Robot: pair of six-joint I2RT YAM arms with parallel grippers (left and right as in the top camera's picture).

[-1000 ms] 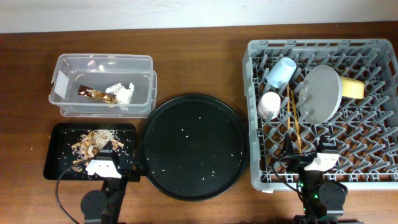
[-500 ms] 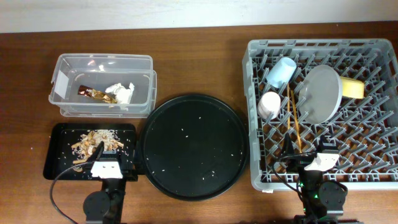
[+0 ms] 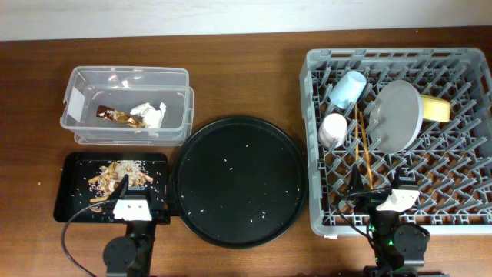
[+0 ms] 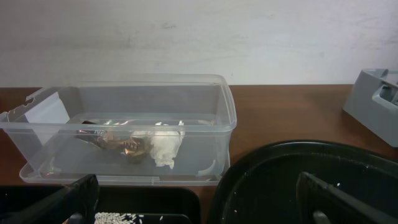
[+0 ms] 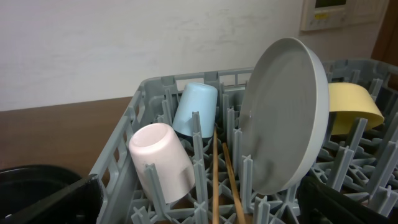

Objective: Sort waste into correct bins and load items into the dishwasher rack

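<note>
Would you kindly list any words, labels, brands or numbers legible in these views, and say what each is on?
No text can be read.
The white label on the clear tub: looks blank.
The snack wrapper: print too blurred.
The wall panel: markings too small.

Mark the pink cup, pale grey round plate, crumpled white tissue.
pink cup (image 5: pixel 165 155), right wrist view, side wall.
pale grey round plate (image 5: pixel 283 118), right wrist view, face.
crumpled white tissue (image 4: pixel 165 148), left wrist view, middle.

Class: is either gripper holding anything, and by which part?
Nothing is held: the left gripper and right gripper both stand open and empty.
</note>
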